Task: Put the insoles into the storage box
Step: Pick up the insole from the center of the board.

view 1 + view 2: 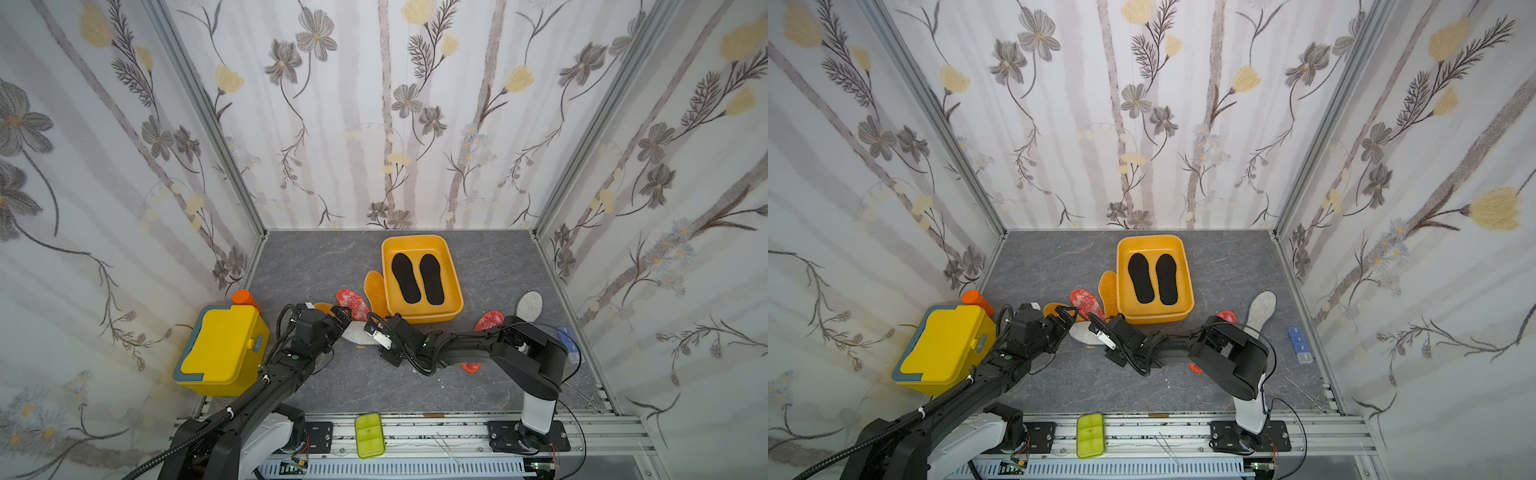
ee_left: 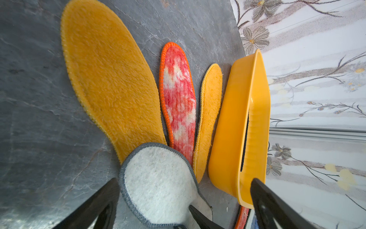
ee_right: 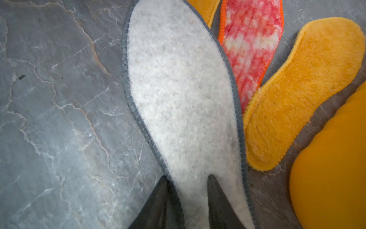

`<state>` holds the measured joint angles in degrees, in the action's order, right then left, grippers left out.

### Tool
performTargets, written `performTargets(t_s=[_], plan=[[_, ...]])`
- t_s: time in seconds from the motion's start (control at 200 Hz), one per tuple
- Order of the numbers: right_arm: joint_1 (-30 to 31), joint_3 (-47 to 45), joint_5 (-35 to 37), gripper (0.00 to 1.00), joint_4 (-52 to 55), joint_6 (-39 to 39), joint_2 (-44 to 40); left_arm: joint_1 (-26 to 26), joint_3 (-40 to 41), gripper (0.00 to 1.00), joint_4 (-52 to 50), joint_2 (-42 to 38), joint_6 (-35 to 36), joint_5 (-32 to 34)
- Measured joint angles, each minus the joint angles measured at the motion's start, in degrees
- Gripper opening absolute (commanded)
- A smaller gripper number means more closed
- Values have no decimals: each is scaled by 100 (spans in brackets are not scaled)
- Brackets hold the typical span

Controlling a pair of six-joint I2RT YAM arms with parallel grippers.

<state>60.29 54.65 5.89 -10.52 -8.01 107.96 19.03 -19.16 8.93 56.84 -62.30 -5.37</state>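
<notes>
Near end first: my right gripper point(image 3: 187, 176) sits at the narrow end of a grey-white felt insole point(image 3: 182, 89), with one finger at its stitched edge and the other on the felt. The jaws stand partly narrowed, and I cannot tell whether they pinch the pad or only press it.

The insole lies flat on the table point(image 3: 59, 99). Its long axis runs straight away from these fingers toward my left gripper point(image 2: 185, 180), which hangs spread wide and empty over the rounded far end. Both arms are at the pad, but the right is the one on it.

Fanned just beyond are a red-orange speckled insole point(image 3: 251, 49) and an orange-yellow insole point(image 3: 297, 95), their near ends under or against the felt.

Farther back, toward my right, stands the storage box point(image 1: 428, 318), with two black insoles point(image 1: 406, 277) side by side inside.

Both wrist views show felt between the fingers. In both top views the grippers hide part of the pad, yet only there is the box's load plain.
</notes>
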Motion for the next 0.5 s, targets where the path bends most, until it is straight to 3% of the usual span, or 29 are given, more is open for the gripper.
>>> performTargets(t_s=[0.33, 0.5], plan=[[11, -96, 2, 0, -155, 48, 0, -17, 0, 100, -42, -76, 39, 0], [7, -96, -2, 0, -129, 116, -39, -17, 0, 100, -59, -136, 39, 0]])
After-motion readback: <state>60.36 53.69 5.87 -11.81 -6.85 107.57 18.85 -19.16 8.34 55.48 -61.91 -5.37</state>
